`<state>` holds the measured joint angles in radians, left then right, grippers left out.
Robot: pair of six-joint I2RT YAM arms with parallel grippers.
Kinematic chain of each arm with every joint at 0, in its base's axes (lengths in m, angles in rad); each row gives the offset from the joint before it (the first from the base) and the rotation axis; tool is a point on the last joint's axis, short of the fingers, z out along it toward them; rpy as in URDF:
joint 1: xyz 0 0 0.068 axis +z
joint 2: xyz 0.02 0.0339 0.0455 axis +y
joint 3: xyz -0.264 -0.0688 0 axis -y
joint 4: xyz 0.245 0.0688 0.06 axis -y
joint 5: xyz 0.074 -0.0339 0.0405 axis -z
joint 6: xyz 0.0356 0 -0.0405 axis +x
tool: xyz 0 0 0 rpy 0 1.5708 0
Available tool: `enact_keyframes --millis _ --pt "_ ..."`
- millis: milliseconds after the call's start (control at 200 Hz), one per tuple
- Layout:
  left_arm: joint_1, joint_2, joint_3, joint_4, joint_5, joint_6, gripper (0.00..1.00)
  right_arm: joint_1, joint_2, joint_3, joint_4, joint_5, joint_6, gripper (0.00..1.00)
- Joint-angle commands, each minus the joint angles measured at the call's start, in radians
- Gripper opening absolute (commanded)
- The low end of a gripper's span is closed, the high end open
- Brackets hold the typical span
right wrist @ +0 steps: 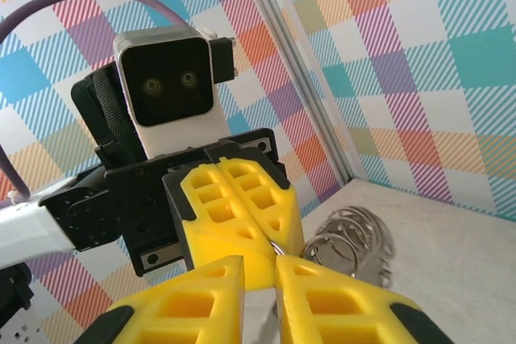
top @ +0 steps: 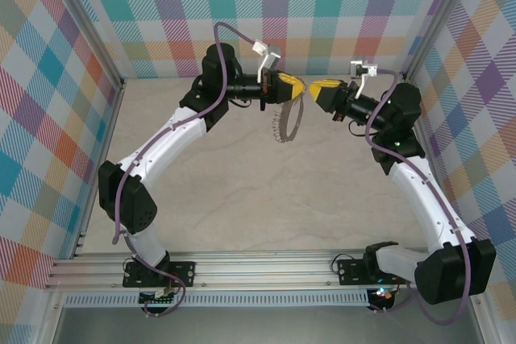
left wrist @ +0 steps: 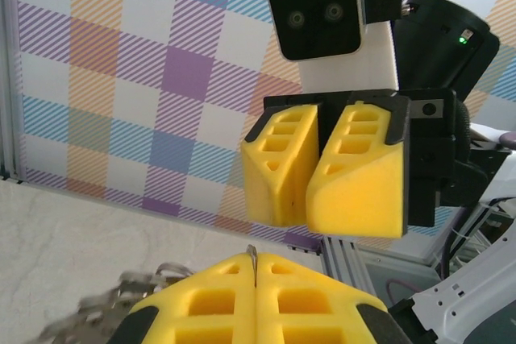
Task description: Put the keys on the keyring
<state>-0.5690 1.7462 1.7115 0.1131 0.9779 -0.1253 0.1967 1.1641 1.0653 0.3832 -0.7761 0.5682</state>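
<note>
while left gripper (right wrist: pixel 270 233) pinches keyring (right wrist: pixel 348 238), loops dangling

A beige, faintly marbled table (top: pixel 266 199) lies inside a booth of plaid walls (top: pixel 322 6) checked in teal, orange, purple, yellow and pink. Silvery metal posts (top: pixel 81 30) rise slantwise at the back corners, and ribbed metal rails (top: pixel 266 267) run across the near edge. From the left wrist, the wall (left wrist: pixel 145 78) meets the table (left wrist: pixel 81 231) beside a post (left wrist: pixel 8 78). From the right wrist, a post (right wrist: pixel 298 62) crosses the wall (right wrist: pixel 419 54) above the table (right wrist: pixel 451 255).
</note>
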Motion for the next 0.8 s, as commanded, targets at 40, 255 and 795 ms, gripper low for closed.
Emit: enact_keyframes --millis 40,255,795 --pt "0.003 -0.007 -0.010 0.109 0.045 -0.047 0.00 -0.015 -0.004 -0.016 0.125 -0.069 0.079 0.16" --pt "0.004 -0.004 -0.013 0.146 0.054 -0.079 0.00 -0.019 0.027 -0.012 0.201 -0.139 0.144 0.19" --pt "0.006 -0.001 -0.015 0.155 0.056 -0.087 0.00 -0.019 0.103 -0.022 0.377 -0.201 0.283 0.24"
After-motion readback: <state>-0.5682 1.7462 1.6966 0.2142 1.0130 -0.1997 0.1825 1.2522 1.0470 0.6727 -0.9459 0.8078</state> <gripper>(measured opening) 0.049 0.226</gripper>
